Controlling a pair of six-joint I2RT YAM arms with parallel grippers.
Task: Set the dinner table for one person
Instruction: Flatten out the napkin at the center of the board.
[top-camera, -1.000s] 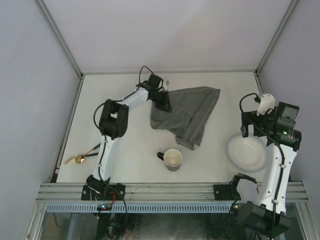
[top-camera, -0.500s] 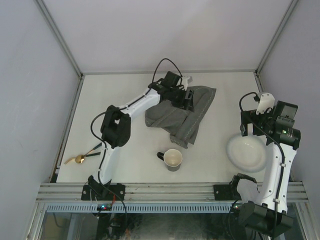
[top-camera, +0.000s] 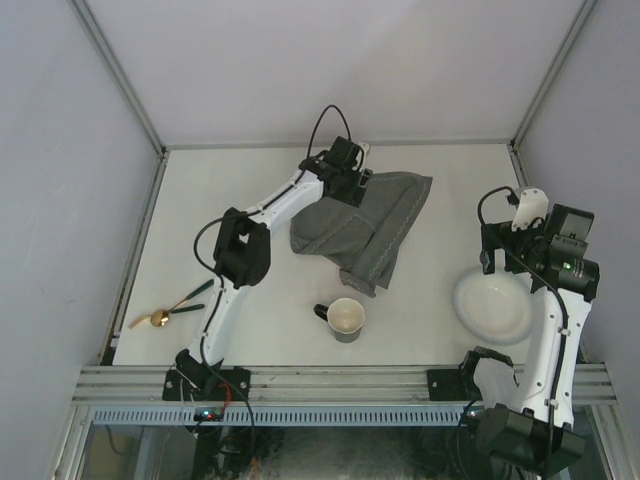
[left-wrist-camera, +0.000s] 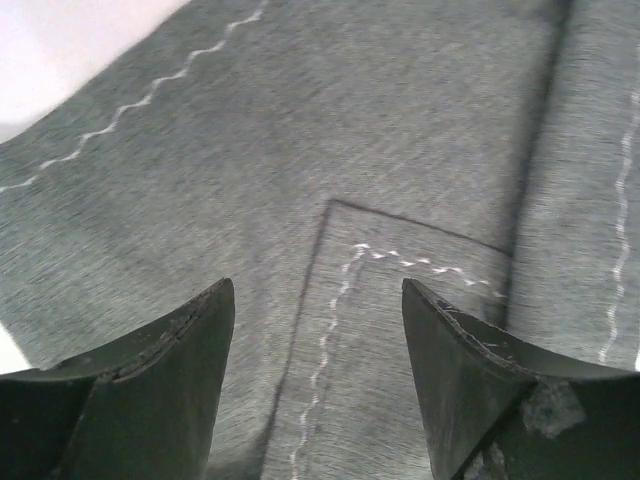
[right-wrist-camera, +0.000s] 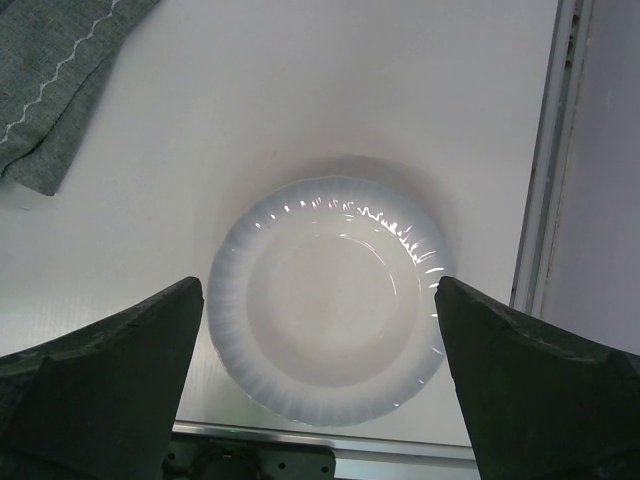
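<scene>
Across nearly the whole overhead view spreads the dinner table (top-camera: 200, 200), a plain, matte off-white top edged by thin aluminium rails (top-camera: 230, 148).

At its far middle lies a grey cloth mat (top-camera: 365, 225) with wavy white stitching. It is rumpled, with part folded over itself and one corner trailing toward the near side. Close to that corner, but seemingly apart from it, a dark mug (top-camera: 345, 318) with a pale inside stands upright, its handle pointing left.

On the right side of the tabletop, close to the right rail and the near edge, sits a white fluted plate (top-camera: 492, 305). Well apart from all of this, at the near-left corner, rests a gold spoon (top-camera: 158, 318). A thin green-handled utensil (top-camera: 195, 293) lies just beside it, too small to identify.

Over the mat's far edge hangs the left gripper (left-wrist-camera: 315, 300). Its two dark fingers are spread apart, and its wrist view shows flat cloth and a folded stitched corner between them, with nothing pinched.

Above the plate hovers the right gripper (right-wrist-camera: 318, 285). Its jaws are spread wide to either side of the plate's rim in its wrist view, and they hold nothing.
</scene>
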